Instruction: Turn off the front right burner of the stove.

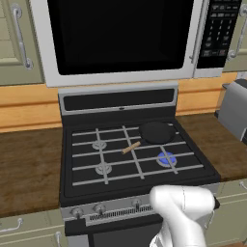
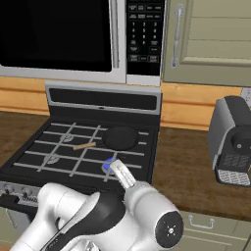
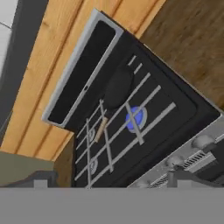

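I see the front right burner (image 1: 167, 158) glowing blue, right of center in the left base view, crossed by grate bars; round, no long axis. The stove (image 1: 82, 174) sits square, knob strip (image 1: 108, 210) along the lower frame. The end effector (image 3: 109, 181) tips sit far apart at the hand view's bottom, holding nothing. Black pan (image 1: 157, 132) behind the burner, wooden counter (image 1: 29, 164) either side, microwave (image 1: 116, 34) above.

The stove's (image 1: 140, 185) right knobs are hidden by the arm (image 1: 185, 207); the coffee machine (image 1: 235, 108) is cut off.
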{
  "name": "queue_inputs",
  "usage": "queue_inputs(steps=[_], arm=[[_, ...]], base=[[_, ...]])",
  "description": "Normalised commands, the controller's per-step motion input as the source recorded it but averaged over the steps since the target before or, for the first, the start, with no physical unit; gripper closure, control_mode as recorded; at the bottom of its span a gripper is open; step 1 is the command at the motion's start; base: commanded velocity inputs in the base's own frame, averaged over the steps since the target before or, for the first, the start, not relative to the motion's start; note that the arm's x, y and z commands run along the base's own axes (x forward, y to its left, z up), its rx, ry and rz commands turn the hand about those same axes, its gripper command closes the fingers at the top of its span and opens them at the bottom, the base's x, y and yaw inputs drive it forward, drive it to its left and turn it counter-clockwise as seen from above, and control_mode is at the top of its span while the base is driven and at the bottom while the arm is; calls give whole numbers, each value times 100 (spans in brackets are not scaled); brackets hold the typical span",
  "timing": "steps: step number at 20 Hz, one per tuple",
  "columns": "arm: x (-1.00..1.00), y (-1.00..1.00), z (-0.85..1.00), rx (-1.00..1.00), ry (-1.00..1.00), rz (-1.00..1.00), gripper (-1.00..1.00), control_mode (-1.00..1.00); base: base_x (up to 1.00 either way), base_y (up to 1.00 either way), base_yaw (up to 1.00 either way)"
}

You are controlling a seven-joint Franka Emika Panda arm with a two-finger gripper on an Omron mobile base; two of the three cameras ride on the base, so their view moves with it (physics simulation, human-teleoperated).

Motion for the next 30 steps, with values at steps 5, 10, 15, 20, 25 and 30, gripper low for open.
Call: queue_inputs(steps=[5,10,15,20,25,30], arm=[[-84,-37,-21,57,-10,-21,-100,-100],[-49,0,-48,50,-1,-28,-100,-100],[-7,23,-75,37,19,-24,-100,-100],[6,77,-91,26,10,-24,-100,-100],[33,67,-75,9,0,-15,-100,-100],[48,4,-23,-3,-1,-5,-100,-100]], base=[[0,0,0],[0,0,0],[0,0,0],[0,0,0],[0,0,0],[0,0,0]])
